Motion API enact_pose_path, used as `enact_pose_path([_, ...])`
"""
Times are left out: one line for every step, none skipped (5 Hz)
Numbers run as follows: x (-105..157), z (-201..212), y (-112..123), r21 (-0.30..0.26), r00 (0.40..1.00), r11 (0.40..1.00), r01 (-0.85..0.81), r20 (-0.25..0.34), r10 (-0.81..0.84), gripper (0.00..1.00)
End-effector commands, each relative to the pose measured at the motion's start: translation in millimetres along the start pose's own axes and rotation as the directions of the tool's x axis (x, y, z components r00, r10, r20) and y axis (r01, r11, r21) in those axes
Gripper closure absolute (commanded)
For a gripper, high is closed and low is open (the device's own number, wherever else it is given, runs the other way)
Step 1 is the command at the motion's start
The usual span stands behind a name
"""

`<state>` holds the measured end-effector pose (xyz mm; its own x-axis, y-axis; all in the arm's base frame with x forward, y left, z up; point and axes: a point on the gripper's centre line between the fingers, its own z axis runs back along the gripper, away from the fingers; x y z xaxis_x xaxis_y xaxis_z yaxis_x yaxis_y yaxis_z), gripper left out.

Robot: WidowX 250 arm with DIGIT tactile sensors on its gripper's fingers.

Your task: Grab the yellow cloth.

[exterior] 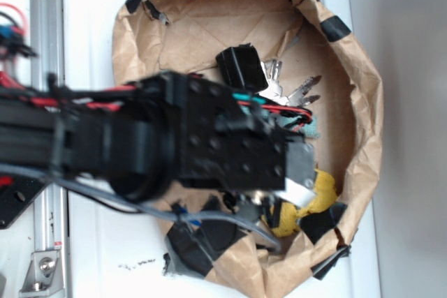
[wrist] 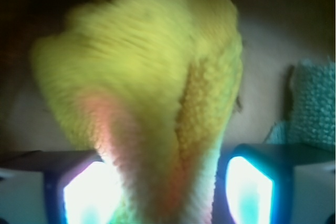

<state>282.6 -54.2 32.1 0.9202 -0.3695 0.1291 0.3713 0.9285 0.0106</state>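
The yellow cloth (wrist: 152,77) fills the wrist view, fuzzy and bunched, narrowing to a waist between my two fingers (wrist: 86,195). My gripper (wrist: 168,187) is open around that waist. In the exterior view the gripper (exterior: 293,197) is low at the front right of a brown paper bowl (exterior: 367,102). The yellow cloth (exterior: 325,188) sticks out to its right and below it. My black arm hides most of the cloth.
The bowl also holds a teal-blue rag (exterior: 311,128), seen at the right edge of the wrist view (wrist: 315,106), a bunch of keys (exterior: 297,92) and a black boxy object (exterior: 241,68). Black tape patches line the crumpled rim. A metal rail (exterior: 47,26) runs along the left.
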Motion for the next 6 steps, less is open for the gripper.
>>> enact_pose_path([10,35,-13,0.047,0.993,0.998,-0.043,0.110,0.037,1.00])
enact_pose_path([3,62,-9,0.088,0.976,0.984,-0.156,0.165,0.141,1.00])
enact_pose_path([-11,111,10,0.095,0.947,0.956,-0.276,0.195,0.254,1.00])
enact_pose_path([-33,155,30,0.138,0.891,0.888,-0.439,0.197,0.410,1.00])
enact_pose_path([-42,166,35,0.145,0.852,0.842,-0.519,0.170,0.496,1.00])
enact_pose_path([-43,163,34,0.143,0.805,0.793,-0.592,0.164,0.571,1.00])
